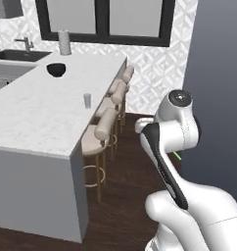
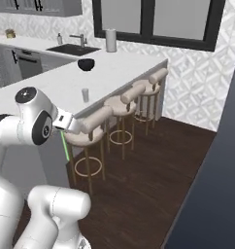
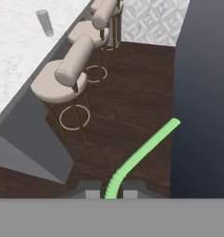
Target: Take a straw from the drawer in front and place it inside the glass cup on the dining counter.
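Progress: pickup judged complete; delivery outstanding.

Nearest: two-finger dark-tipped gripper (image 3: 108, 193), jaws clenched on the ribbed lower end of the thin bright-green straw (image 3: 144, 155), shaft slanting up and away over dark wood floor (image 3: 132, 92). Carried clear of any surface, well apart from the destination.

Middle: row of beige padded stools (image 2: 90, 127) tucked along the long edge of the white marble-veined dining counter (image 1: 37, 112).

Farther: small clear cylindrical glass cup (image 1: 87, 100) upright near that stool-side edge, empty. Beyond it, black bowl (image 1: 56, 69) toward the far end of the counter; grey cylindrical canister (image 1: 65, 42) at the far edge; sink with faucet (image 2: 73, 47) on the wall counter behind.

Remaining, by judgement: travel to the counter, alignment above the cup rim, lowering, release.

View differences: hand view gives the grip and the straw's long part, its near end hidden by the gripper; left base view a mere green sliver (image 1: 177, 155) beside the arm; right base view a green length (image 2: 65, 144) hanging below the hand, plus sink and three stools side-on.
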